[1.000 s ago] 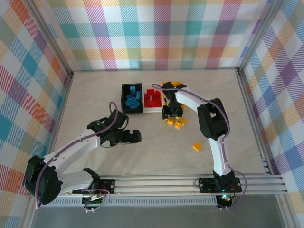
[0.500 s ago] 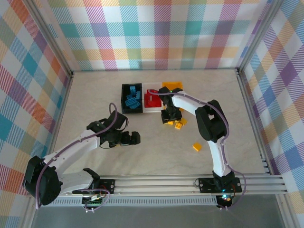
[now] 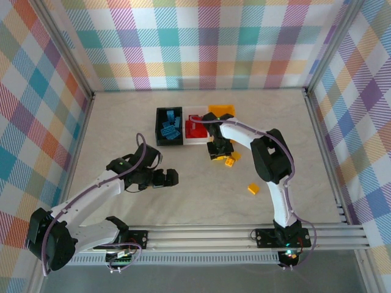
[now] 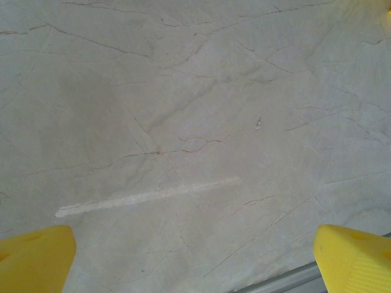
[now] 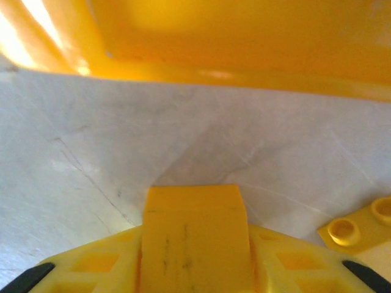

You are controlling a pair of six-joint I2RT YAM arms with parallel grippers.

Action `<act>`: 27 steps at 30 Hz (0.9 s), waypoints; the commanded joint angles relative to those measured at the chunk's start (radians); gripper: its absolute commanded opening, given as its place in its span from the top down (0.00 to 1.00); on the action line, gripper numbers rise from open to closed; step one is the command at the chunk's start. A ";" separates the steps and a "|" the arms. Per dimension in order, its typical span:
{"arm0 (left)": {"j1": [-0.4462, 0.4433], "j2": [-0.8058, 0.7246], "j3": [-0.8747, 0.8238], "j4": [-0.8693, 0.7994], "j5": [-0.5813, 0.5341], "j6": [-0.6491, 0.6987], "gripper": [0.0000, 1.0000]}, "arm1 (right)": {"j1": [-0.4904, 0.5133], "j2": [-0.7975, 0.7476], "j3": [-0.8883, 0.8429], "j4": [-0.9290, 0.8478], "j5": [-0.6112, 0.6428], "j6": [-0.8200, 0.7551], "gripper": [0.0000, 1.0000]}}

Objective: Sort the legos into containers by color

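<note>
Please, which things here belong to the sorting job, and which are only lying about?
Job: black bin with blue legos, white bin with red legos, yellow bin, yellow legos.
Not the job: metal rail, checked walls, white streak on the table.

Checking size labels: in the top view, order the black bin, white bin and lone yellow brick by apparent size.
Largest, tied: black bin and white bin, which look alike, so unranked.
Smallest by far: lone yellow brick.
</note>
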State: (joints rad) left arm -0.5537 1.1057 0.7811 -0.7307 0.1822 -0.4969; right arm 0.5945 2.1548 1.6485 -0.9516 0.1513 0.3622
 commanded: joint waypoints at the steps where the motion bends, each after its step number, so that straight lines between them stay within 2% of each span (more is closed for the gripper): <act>1: 0.014 -0.012 -0.020 -0.004 0.008 0.017 0.00 | 0.003 -0.074 0.002 -0.055 0.029 0.010 0.60; 9: 0.017 0.000 -0.015 0.016 0.011 0.017 0.00 | 0.002 -0.165 0.053 -0.103 0.046 0.000 0.60; 12: 0.017 0.000 -0.014 0.017 0.011 0.018 0.00 | 0.001 -0.134 0.102 -0.139 0.029 -0.018 0.59; 16: 0.017 -0.013 -0.021 0.011 0.011 0.013 0.00 | 0.001 -0.096 0.084 -0.123 -0.005 -0.024 0.48; 27: 0.018 -0.046 -0.035 -0.027 0.002 -0.001 0.00 | -0.023 -0.027 0.010 -0.038 0.002 -0.040 0.46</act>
State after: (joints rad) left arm -0.5507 1.0718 0.7532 -0.7338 0.1822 -0.4976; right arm 0.5861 2.1151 1.6722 -1.0077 0.1638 0.3340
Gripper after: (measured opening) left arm 0.999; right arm 0.537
